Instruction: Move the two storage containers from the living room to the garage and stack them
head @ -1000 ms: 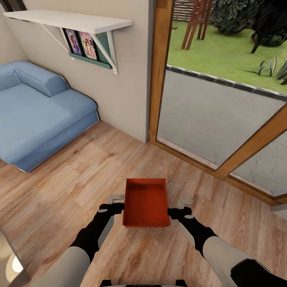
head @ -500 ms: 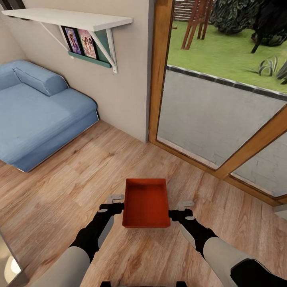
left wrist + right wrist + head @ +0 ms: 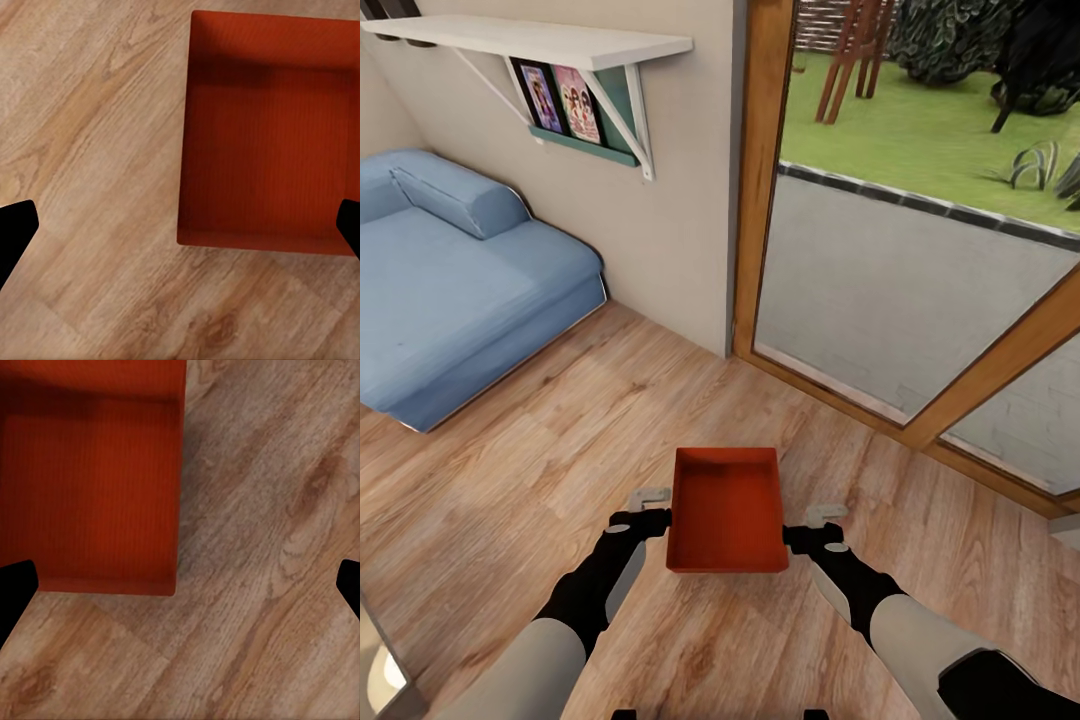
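The supporting surface is a light wood plank floor (image 3: 660, 400) with visible grain and knots. A blue sofa (image 3: 450, 290) rests directly on this floor, against the beige wall. Beside the sofa, past the end of the wall, the wood frame of the glass doors (image 3: 920, 430) meets the floor along its far edge. A white wall shelf (image 3: 550, 42) is mounted above the sofa on angled brackets. Framed pictures (image 3: 560, 100) stand on a green ledge just below that shelf.
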